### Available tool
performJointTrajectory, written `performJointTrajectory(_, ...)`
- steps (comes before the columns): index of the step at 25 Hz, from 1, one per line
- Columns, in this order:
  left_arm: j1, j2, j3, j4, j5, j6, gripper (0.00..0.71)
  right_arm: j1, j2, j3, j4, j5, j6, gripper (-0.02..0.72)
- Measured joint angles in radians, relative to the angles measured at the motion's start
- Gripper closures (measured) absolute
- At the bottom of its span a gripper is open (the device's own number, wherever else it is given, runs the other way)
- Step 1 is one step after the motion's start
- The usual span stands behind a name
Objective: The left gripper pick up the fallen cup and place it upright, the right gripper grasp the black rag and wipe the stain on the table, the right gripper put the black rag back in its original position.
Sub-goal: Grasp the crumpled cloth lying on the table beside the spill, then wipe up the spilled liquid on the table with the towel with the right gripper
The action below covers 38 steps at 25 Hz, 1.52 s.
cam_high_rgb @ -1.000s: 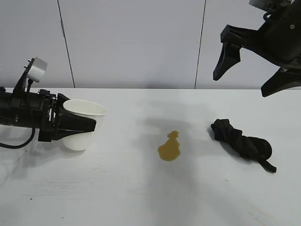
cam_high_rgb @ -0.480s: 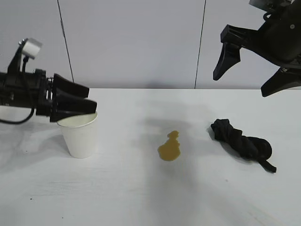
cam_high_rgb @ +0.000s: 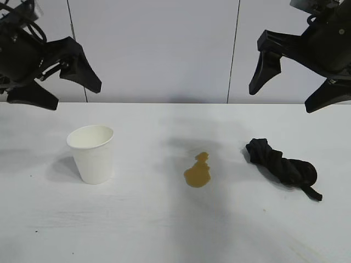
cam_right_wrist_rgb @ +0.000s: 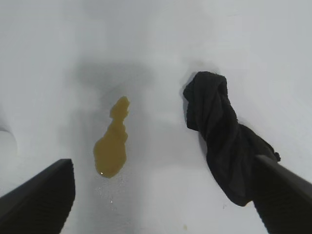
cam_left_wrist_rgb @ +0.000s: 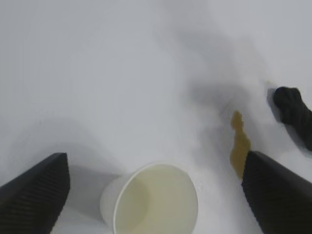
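The white paper cup stands upright on the white table at the left; it also shows in the left wrist view, mouth up and empty. My left gripper is open and empty, raised above and behind the cup. The brownish-yellow stain lies mid-table and shows in the right wrist view. The twisted black rag lies to the right of the stain, also in the right wrist view. My right gripper is open and empty, high above the rag.
A grey panelled wall runs behind the table's far edge. The table in front of the cup, stain and rag is bare white surface.
My left gripper let go of the cup, which now stands upright, and rose up and back to the left. The right gripper has not moved.
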Motion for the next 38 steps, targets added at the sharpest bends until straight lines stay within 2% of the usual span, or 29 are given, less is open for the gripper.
performJointTrajectory(7, 0.0, 0.001, -0.003, -0.001, 0.041, -0.007, 0.016, 0.0, 0.157, 0.0, -0.039, -0.091, 0.027, 0.065)
performJointTrajectory(10, 0.0, 0.001, -0.003, -0.002, 0.047, -0.007, 0.016, 0.0, 0.207, 0.0, -0.042, -0.114, 0.029, 0.133)
performJointTrajectory(13, 0.0, 0.001, -0.003, -0.002, 0.048, -0.008, 0.016, 0.0, 0.244, -0.001, -0.049, -0.127, 0.038, 0.321)
performJointTrajectory(15, 0.0, 0.001, -0.003, -0.003, 0.049, -0.008, 0.016, 0.0, 0.246, -0.005, -0.049, -0.13, 0.051, 0.51)
performJointTrajectory(16, 0.0, 0.001, -0.003, -0.003, 0.049, -0.008, 0.016, 0.0, 0.246, -0.006, -0.049, -0.13, 0.053, 0.573)
performJointTrajectory(19, 0.0, 0.001, -0.003, -0.003, 0.049, -0.008, 0.016, 0.008, 0.237, -0.015, -0.051, -0.113, 0.055, 0.586)
performJointTrajectory(23, 0.0, 0.001, -0.003, -0.003, 0.05, -0.008, 0.016, 0.066, 0.187, -0.086, -0.041, -0.043, 0.055, 0.586)
performJointTrajectory(27, 0.0, 0.001, -0.003, -0.003, 0.051, -0.008, 0.016, 0.177, 0.145, -0.182, -0.011, 0.009, 0.055, 0.586)
performJointTrajectory(31, 0.0, 0.001, -0.003, -0.003, 0.052, -0.008, 0.016, 0.287, 0.147, -0.193, 0.001, 0.036, 0.074, 0.586)
performJointTrajectory(35, 0.0, 0.001, -0.003, -0.003, 0.051, -0.009, 0.016, 0.337, 0.182, -0.166, -0.008, 0.026, 0.106, 0.586)
performJointTrajectory(38, 0.0, 0.001, -0.003, -0.003, 0.051, -0.009, 0.016, 0.34, 0.24, -0.139, -0.017, -0.022, 0.115, 0.586)
